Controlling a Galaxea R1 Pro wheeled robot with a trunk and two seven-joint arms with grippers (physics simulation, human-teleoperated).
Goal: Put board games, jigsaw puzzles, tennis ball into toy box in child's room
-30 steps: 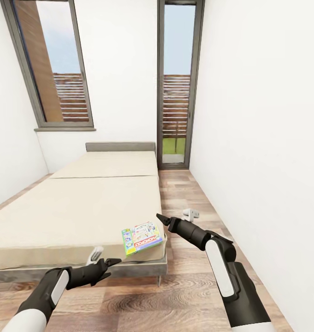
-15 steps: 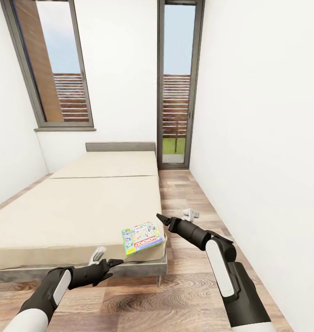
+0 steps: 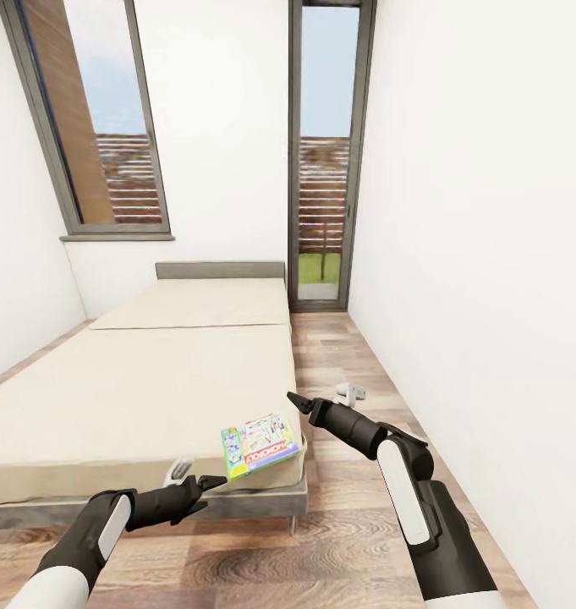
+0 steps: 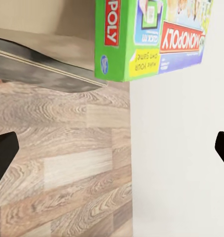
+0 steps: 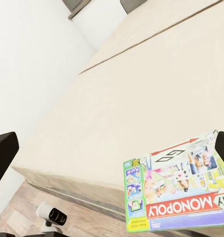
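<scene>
One green-edged Monopoly board game box (image 3: 260, 444) lies flat at the near corner of the beige-mattressed bed (image 3: 135, 389). Left gripper (image 3: 194, 474) and right gripper (image 3: 322, 396) both stand apart, empty, flanking it.

A board game (image 3: 260, 444) lies on the bed's (image 3: 135, 397) near right corner, between the left gripper (image 3: 194, 475) and right gripper (image 3: 321, 396).

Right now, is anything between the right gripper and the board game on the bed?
Nothing: in the head view, the right gripper sits just beside the board game, with bare mattress corner and floor between.
</scene>
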